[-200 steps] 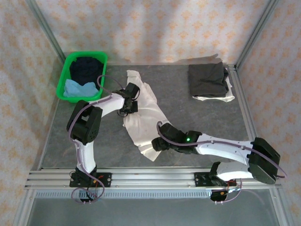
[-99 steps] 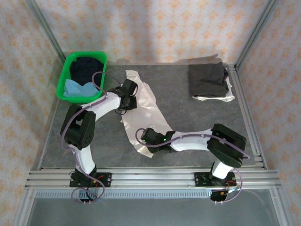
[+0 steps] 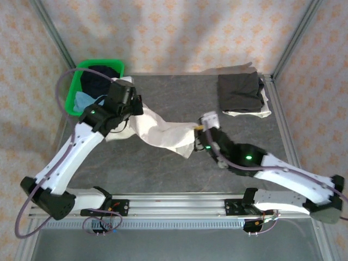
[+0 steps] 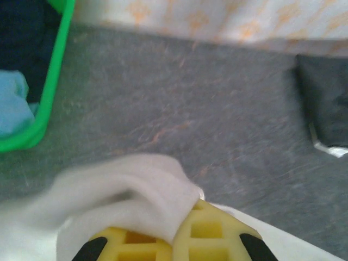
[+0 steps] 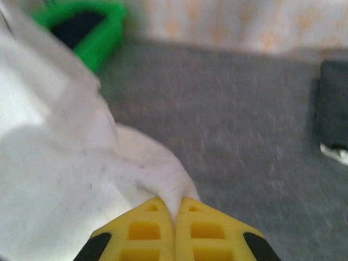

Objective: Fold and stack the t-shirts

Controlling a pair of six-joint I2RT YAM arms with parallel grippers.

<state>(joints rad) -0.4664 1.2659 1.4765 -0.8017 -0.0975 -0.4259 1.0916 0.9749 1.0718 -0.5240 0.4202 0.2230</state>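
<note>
Though slack, off-white t-shirt (image 3: 163,130) between left gripper (image 4: 175,236) and right gripper (image 5: 175,212)

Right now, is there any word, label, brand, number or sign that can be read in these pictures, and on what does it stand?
No text can be read.
The white shirt shows a few faint dark specks in the right wrist view, too blurred to read.
The basket, the dark shirt and the wallpaper carry no words or numbers that I can see.
</note>
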